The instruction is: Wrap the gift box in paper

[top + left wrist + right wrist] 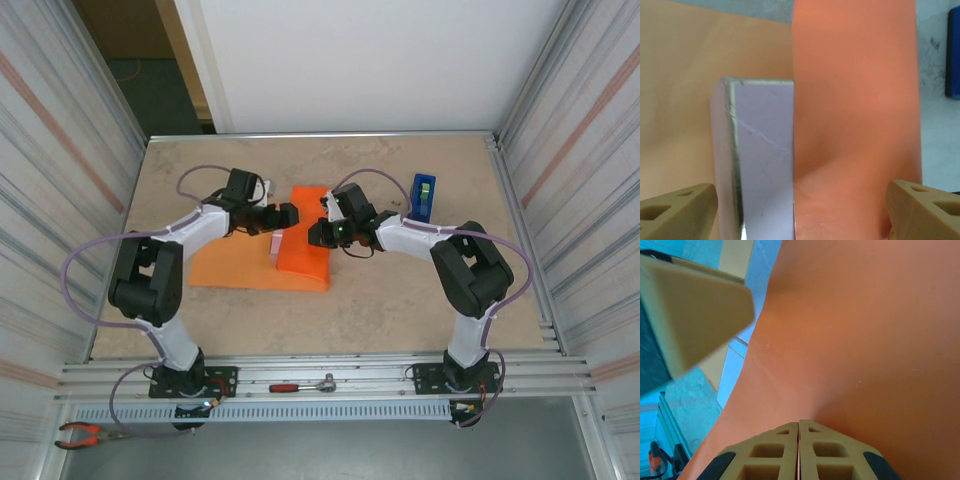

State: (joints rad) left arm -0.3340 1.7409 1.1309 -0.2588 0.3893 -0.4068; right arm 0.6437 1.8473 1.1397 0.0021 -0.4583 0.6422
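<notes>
The right gripper [799, 426] pinches the paper [855, 125], folding it over the box [765, 160]; the left gripper [802, 205], fingers spread astride the box, should next press that flap down.

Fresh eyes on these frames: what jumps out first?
The bright orange paper at mid-table grabs the eye, one side raised and folded over the pale pink gift box, half covering it. The right gripper is shut on that raised flap, while the left gripper is open, facing the box and the fold. A blue tape dispenser stands to the right, beside the right arm.
</notes>
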